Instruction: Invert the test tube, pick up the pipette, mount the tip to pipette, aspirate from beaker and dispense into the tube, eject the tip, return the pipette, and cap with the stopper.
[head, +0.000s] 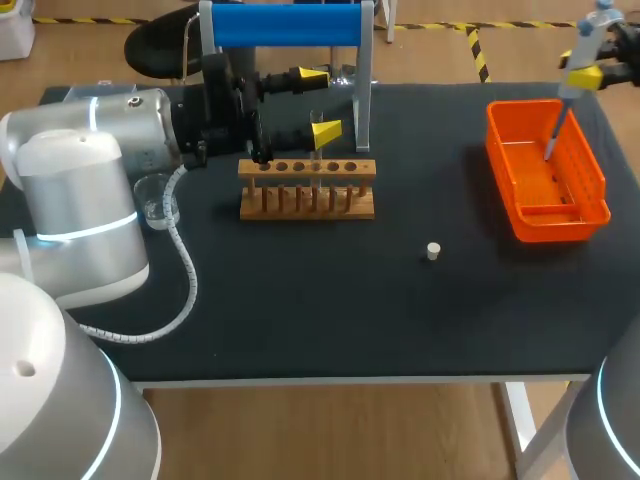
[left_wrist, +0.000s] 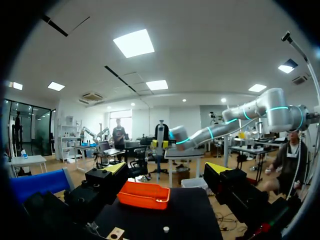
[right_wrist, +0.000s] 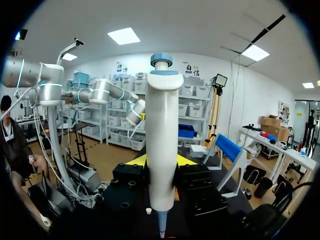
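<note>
My right gripper (head: 584, 76) is shut on a white pipette (right_wrist: 161, 145) with a blue cap, held upright. Its tip (head: 552, 143) points down into the orange bin (head: 590, 170). My left gripper (head: 318, 102) stands open just behind the wooden tube rack (head: 307, 203). A clear test tube (head: 316, 150) stands in the rack close by one yellow fingertip (head: 327, 130). The glass beaker (head: 157, 203) sits left of the rack, beside my left arm. A small white stopper (head: 433, 251) lies on the black mat. In the left wrist view the bin (left_wrist: 144, 195) and stopper (left_wrist: 166, 230) lie ahead of the open fingers (left_wrist: 116, 168).
A blue-topped pipette stand (head: 285, 25) rises behind the rack and the left gripper. The black mat (head: 330, 300) ends at the table's front edge. The orange bin lies near the right edge.
</note>
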